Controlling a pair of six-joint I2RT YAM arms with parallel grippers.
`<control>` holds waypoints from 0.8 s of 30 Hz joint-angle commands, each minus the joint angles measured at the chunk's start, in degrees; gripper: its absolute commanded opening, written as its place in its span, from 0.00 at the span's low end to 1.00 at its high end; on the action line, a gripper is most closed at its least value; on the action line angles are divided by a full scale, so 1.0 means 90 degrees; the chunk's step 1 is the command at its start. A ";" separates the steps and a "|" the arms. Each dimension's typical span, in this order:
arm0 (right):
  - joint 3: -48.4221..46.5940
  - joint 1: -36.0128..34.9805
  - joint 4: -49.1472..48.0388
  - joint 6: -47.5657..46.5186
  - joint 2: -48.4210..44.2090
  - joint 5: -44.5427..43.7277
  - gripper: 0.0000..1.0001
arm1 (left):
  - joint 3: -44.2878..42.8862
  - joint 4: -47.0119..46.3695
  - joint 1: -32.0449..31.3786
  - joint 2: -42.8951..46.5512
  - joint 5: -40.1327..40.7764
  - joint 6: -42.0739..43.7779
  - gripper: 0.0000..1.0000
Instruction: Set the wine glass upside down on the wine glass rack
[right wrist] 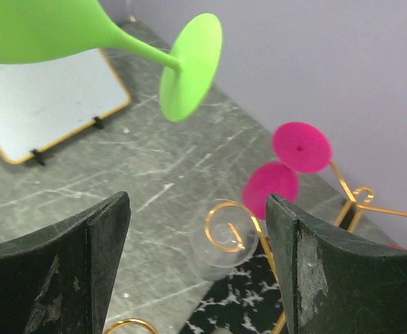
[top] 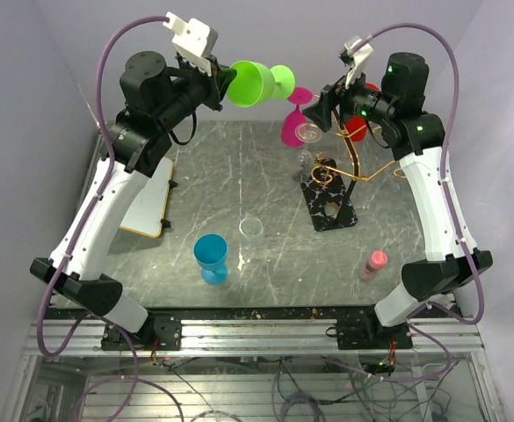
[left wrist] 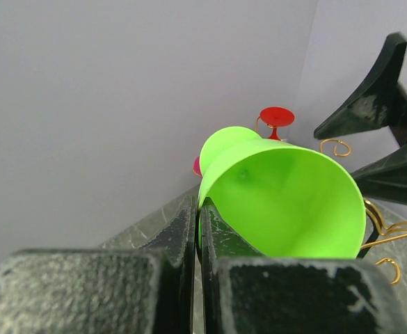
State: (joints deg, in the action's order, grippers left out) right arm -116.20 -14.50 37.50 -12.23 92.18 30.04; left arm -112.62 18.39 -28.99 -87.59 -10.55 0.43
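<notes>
My left gripper [top: 220, 86] [left wrist: 197, 229] is shut on the rim of a green wine glass [top: 252, 83] [left wrist: 280, 202]. It holds the glass high and on its side, with the round foot [right wrist: 189, 66] pointing right toward the wine glass rack. That rack is gold wire [top: 355, 167] [right wrist: 225, 224] on a black marbled base [top: 331, 207] [right wrist: 238, 306]. My right gripper [top: 314, 109] [right wrist: 197, 233] hovers open over the rack's near curl, holding nothing. It is just right of the green foot.
A pink glass [top: 295, 125] [right wrist: 270, 188], a red glass [top: 358, 123] [left wrist: 276, 116] and a clear glass [right wrist: 224, 243] hang upside down on the rack. On the table stand a blue glass [top: 211, 258], a clear glass [top: 251, 230], a small pink item [top: 373, 264] and a white board [top: 147, 207] [right wrist: 43, 104].
</notes>
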 commanded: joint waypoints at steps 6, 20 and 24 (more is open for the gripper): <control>0.0562 -0.0032 -0.1024 0.1414 -0.0292 0.1238 0.80 | 0.0250 -0.0682 -0.0039 0.0342 -0.0299 -0.0716 0.07; 0.0738 -0.0026 -0.1969 0.3022 -0.0074 0.1237 0.52 | 0.0374 -0.0849 -0.0040 0.0444 -0.0883 -0.0774 0.07; 0.0885 -0.0005 -0.2164 0.3464 -0.0056 0.1281 0.41 | 0.0399 -0.0927 -0.0040 0.0464 -0.0987 -0.0798 0.07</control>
State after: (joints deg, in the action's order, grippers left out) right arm -109.65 -14.50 21.85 13.13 91.44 41.12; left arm -109.30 14.24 -28.97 -85.14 -16.47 -5.93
